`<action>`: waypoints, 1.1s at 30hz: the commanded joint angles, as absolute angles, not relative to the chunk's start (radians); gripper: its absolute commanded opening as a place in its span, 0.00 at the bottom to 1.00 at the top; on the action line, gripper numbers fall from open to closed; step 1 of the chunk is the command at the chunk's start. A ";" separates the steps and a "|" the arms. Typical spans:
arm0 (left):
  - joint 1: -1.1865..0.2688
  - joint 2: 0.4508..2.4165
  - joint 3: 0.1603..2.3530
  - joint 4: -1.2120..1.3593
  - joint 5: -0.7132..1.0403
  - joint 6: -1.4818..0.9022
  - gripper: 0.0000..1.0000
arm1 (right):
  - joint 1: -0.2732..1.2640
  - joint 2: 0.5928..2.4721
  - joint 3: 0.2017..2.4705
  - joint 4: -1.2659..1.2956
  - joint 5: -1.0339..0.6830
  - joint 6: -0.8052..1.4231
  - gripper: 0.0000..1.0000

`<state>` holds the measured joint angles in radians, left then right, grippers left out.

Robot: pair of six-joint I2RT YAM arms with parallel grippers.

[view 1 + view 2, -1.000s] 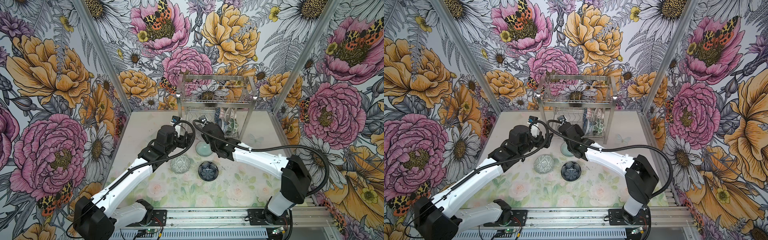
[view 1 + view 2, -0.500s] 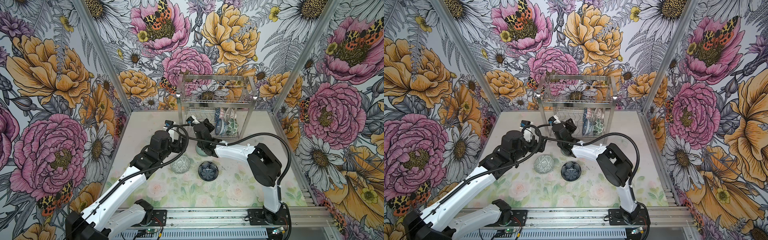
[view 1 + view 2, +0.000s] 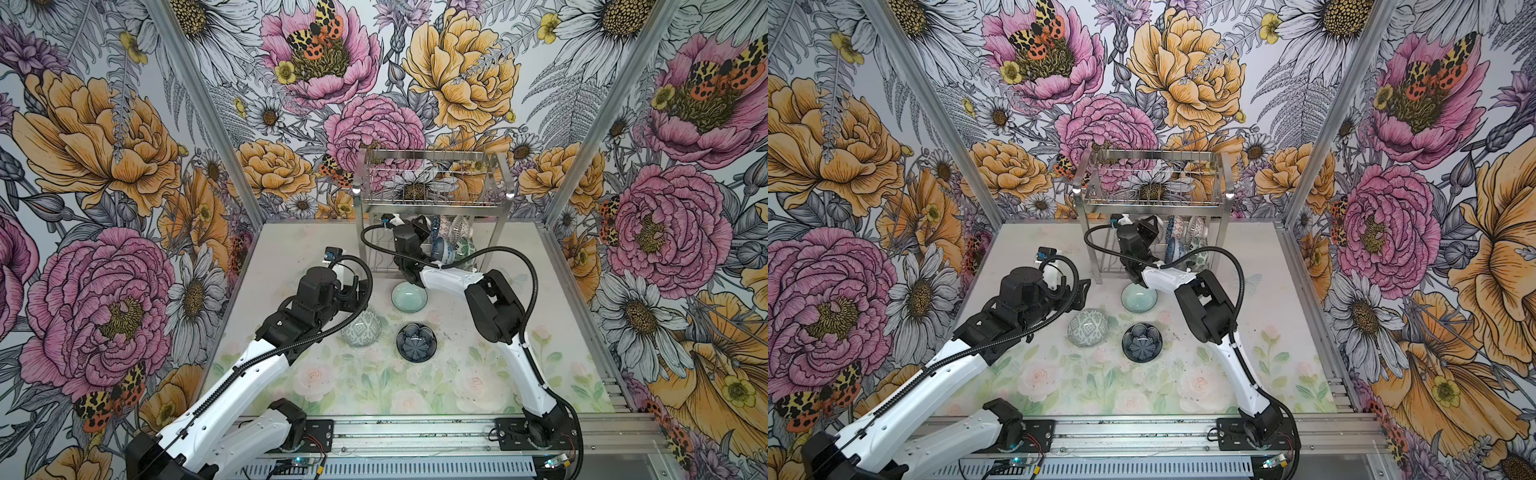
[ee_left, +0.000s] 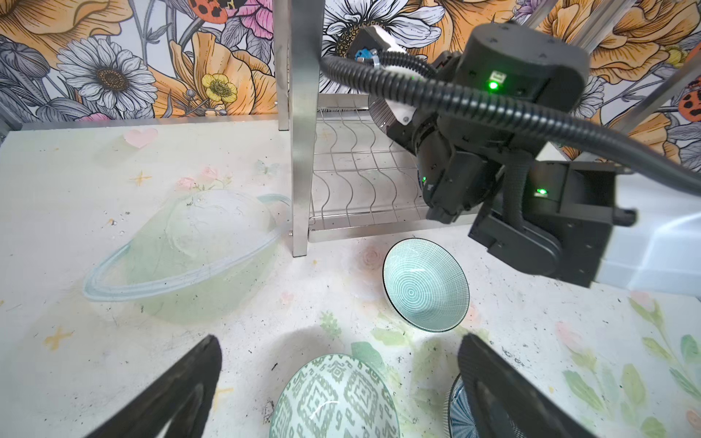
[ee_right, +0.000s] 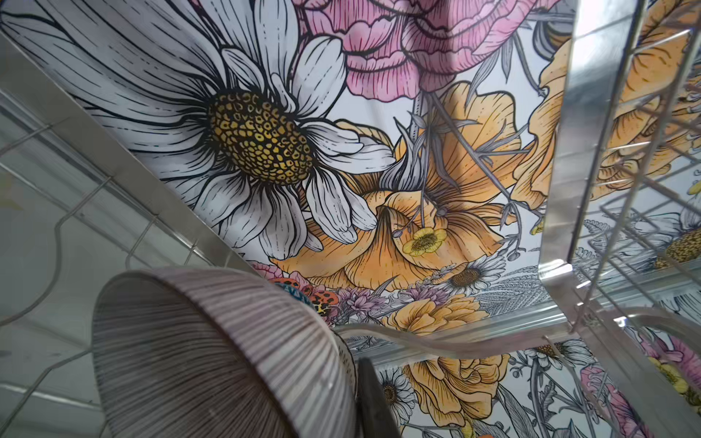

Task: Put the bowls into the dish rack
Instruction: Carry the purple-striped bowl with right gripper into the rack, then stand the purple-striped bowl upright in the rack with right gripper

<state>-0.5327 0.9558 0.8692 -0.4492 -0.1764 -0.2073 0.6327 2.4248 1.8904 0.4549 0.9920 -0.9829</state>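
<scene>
Jaws of the right gripper (image 5: 358, 390) are closed tight on the rim of the purple-lined bowl (image 5: 212, 360), which it carries inside the lower tier of the dish rack (image 3: 428, 203), under the basket top. A wavy slot wire (image 5: 436, 339) runs just beyond the held rim, so the slots appear to lie directly ahead of and below the bowl. Setting it on edge there, beside the loaded bowls (image 3: 453, 239) at the rack's right end in both top views, looks like the step in hand. The left gripper (image 4: 339, 341) is spread wide and holds nothing. It hovers over the grey-green bowl (image 4: 333, 398) on the table (image 3: 478, 374) in front of the rack, the nearer arm for what remains. Close to the rack's front edge sits the pale celadon bowl (image 3: 409, 295); the dark petal bowl (image 3: 416, 341) lies farther out.
</scene>
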 commanded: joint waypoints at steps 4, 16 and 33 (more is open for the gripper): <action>-0.515 0.966 0.866 -0.447 -0.202 -0.207 0.99 | 0.600 2.581 2.176 0.390 1.023 -0.969 0.00; -0.497 0.969 0.856 -0.432 -0.196 -0.196 0.99 | 0.568 2.823 2.571 0.155 1.007 -0.890 0.00; -0.484 0.985 0.851 -0.420 -0.173 -0.199 0.99 | 0.556 2.849 2.572 0.002 0.950 -0.757 0.02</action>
